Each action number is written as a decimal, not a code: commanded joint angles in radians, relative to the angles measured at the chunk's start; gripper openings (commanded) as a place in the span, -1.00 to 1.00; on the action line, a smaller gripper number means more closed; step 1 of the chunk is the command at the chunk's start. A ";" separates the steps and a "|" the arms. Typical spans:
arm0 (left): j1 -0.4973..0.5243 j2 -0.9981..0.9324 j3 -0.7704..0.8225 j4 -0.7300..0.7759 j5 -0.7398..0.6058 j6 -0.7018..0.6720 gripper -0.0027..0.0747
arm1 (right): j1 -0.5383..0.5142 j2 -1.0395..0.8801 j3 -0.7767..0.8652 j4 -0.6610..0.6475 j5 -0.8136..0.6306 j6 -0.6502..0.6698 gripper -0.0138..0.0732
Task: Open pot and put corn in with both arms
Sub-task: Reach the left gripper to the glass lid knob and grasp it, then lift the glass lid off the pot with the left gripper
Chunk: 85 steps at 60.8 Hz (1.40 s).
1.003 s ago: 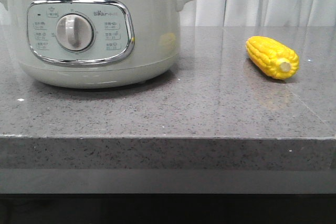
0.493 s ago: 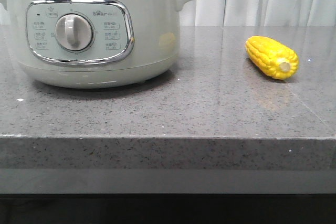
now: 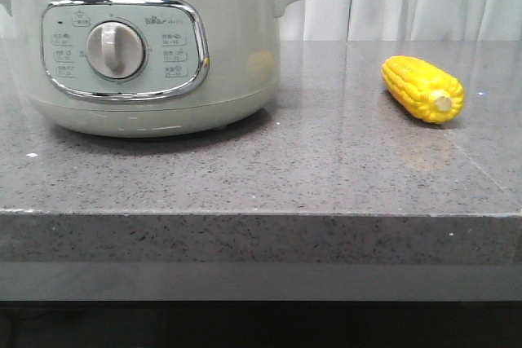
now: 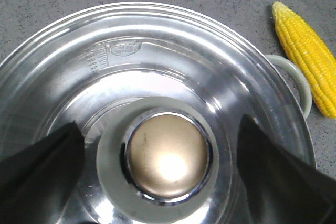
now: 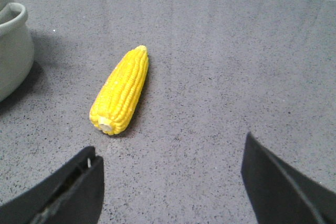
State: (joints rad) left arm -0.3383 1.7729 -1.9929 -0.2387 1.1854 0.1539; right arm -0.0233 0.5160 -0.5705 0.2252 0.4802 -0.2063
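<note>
Sitting on the grey stone counter (image 3: 269, 177), the pot (image 3: 147, 46) has its lid (image 4: 157, 103) on, the dial (image 3: 115, 50) facing forward. Right of the pot and well apart from it, the corn (image 3: 422, 89) lies on its side, pale stub end toward the counter's front edge. Above the pot, the left gripper (image 4: 163, 182) hangs with fingers (image 4: 42, 177) spread wide on either side of the lid knob (image 4: 168, 156), not touching it. The right gripper (image 5: 173, 192) hovers near the corn, fingers (image 5: 68, 192) apart, holding nothing.

Almost nothing has changed in my front view: the big round pale grey-green pot (image 3: 143, 46) has only drifted a touch within the picture, its chrome-framed panel sitting marginally differently towards the grey stone counter's left edge.
</note>
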 commanded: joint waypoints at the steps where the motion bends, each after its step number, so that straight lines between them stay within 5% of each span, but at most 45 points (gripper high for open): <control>1: -0.008 -0.038 -0.034 -0.019 -0.046 -0.007 0.47 | 0.001 0.010 -0.040 0.010 -0.090 -0.010 0.61; 14: -0.008 -0.026 -0.034 -0.020 -0.027 -0.007 0.02 | 0.001 0.010 -0.040 0.010 -0.093 -0.010 0.61; 29: -0.008 -0.025 -0.034 -0.020 -0.027 -0.007 -0.23 | 0.001 0.010 -0.040 0.010 -0.093 -0.010 0.61; 63: -0.008 -0.077 -0.219 -0.036 0.014 -0.007 -0.26 | 0.001 0.010 -0.040 0.010 -0.093 -0.010 0.61; 85: -0.008 -0.351 0.072 -0.036 -0.037 0.027 -0.39 | 0.001 0.095 -0.040 0.010 -0.100 -0.010 0.61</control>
State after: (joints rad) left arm -0.3401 1.5541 -1.9734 -0.2368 1.2856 0.1733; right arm -0.0233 0.5813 -0.5705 0.2252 0.4637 -0.2063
